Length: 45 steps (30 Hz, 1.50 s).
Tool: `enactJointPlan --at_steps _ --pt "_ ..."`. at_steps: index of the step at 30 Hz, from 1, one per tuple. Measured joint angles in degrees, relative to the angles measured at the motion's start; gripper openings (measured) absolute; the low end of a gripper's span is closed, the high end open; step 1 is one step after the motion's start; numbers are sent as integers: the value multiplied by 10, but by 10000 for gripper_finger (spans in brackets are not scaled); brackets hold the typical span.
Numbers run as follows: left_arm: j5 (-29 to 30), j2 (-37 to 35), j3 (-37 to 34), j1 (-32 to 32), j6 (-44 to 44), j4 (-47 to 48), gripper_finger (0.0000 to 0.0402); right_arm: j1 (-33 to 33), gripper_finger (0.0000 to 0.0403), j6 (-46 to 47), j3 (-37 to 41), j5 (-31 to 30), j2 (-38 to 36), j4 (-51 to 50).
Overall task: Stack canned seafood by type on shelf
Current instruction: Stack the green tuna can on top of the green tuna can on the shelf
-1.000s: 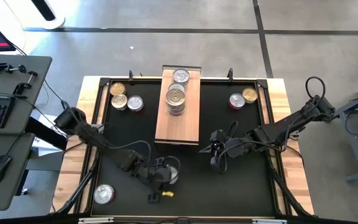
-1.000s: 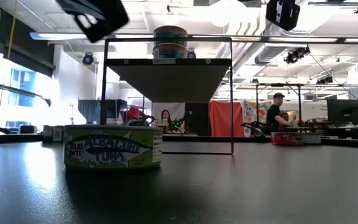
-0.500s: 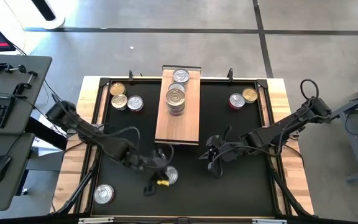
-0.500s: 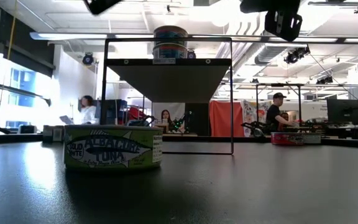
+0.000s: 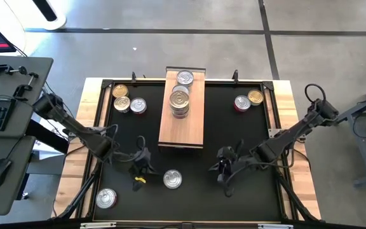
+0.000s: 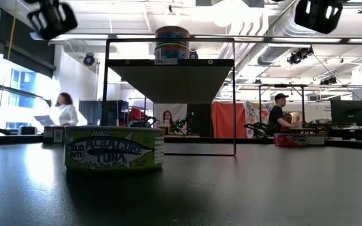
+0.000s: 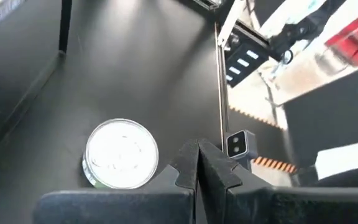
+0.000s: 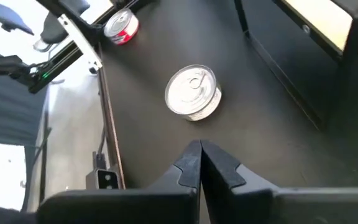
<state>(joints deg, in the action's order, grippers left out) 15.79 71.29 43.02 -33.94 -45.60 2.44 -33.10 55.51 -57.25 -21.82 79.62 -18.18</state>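
While both tools hang closed and empty, the left tool and right tool flank a loose tin at lower centre of the surface. Stacked tins occupy the shelf. Next move likely requires opening, then grasping that tin.

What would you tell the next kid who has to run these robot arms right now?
Left gripper: shut, empty, above the black mat.
Right gripper: shut, empty, above the mat too.
Light-wood plank shelf: holds a stack of round silver-lidded tins and one more tin behind.
Left: loose green-labelled tuna tin at mat centre, one red-sided tin in the near-left corner, three tins far left, two far right.
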Motion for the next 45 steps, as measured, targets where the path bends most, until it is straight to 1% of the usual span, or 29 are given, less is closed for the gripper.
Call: enactJointPlan --at_steps 4,8,10,12,15,17,19,23,25,27,29,31,33,37,41,45 --pt "1 11 -27 0 -22 -36 0 -4 0 32 0 -9 18 0" --pt "-1 25 -29 -1 -23 -41 0 -4 0 83 0 1 52 0" --pt "0 31 -30 -7 -24 -45 0 -3 0 120 0 32 74 2" --pt "1 42 -29 -18 -25 -59 0 -3 0 147 0 79 98 8" --pt "22 71 -29 -43 -42 -70 0 -7 0 169 0 145 142 27" --pt "38 99 -30 -58 -53 -79 0 -10 0 190 0 161 175 49" --pt "47 132 -30 -66 -53 -113 0 -11 0 210 0 160 209 77" --pt "59 192 -20 -57 -24 -167 0 0 0 227 0 158 268 200" --pt "70 217 -3 -49 17 -153 0 8 0 227 0 148 294 273" --pt "79 242 23 -38 67 -133 0 15 0 224 -1 134 314 319" --pt "71 259 51 -29 128 -95 0 23 0 216 -9 128 329 327" --pt "61 275 83 -23 174 -47 0 30 0 208 -18 128 337 313" --pt "61 283 102 -20 185 8 0 36 0 199 -27 127 343 303" --pt "61 289 116 -23 187 56 0 54 0 192 -38 113 351 297" --pt "66 293 111 -32 189 88 0 71 0 193 -49 98 355 295" --pt "75 297 113 -36 204 96 0 79 0 191 -58 80 357 276"
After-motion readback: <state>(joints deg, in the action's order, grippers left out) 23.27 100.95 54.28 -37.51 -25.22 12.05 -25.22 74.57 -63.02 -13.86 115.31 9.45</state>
